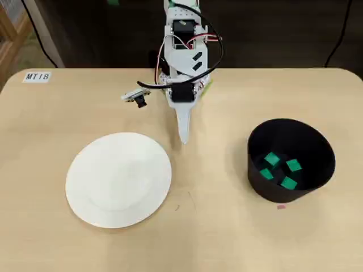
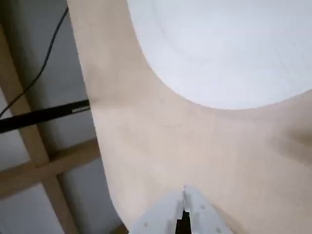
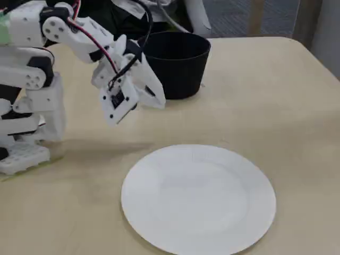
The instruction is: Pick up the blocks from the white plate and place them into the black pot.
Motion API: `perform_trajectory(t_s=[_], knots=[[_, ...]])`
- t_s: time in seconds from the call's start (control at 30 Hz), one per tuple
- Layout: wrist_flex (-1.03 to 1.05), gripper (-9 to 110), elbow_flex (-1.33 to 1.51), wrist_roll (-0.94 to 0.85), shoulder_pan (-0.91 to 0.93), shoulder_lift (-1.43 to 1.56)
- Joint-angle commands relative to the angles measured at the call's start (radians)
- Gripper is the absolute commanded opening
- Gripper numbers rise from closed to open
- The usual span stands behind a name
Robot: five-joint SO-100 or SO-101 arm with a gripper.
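Note:
Several bright green blocks [image 1: 272,160] lie on the bottom of the black pot [image 1: 283,195] at the right of the overhead view; the pot also shows at the back of the fixed view [image 3: 178,69], where its inside is hidden. The white plate [image 1: 119,180] lies bare at the left, with no block on it, and shows in the wrist view [image 2: 224,48] and the fixed view [image 3: 199,199]. My gripper [image 1: 183,139] is shut and empty. It hovers above the table between plate and pot, close to the arm's base. It shows in the wrist view [image 2: 184,192] and the fixed view [image 3: 159,101].
A paper label reading MT18 [image 1: 37,76] is stuck at the table's far left corner. The arm's white base [image 3: 26,154] stands at the table's back edge. A wooden frame [image 2: 44,165] and a black cable lie beyond the table edge.

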Motion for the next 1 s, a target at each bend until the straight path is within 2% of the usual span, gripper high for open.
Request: perform_trajectory(t_s=[0.0, 0.27, 0.97], knots=[[-0.015, -2, 0.055, 0.006, -0.008, 0.087], [0.084, -2, 0.202, -0.002, -0.008, 0.351], [0.087, -2, 0.207, -0.077, -0.028, 0.350]])
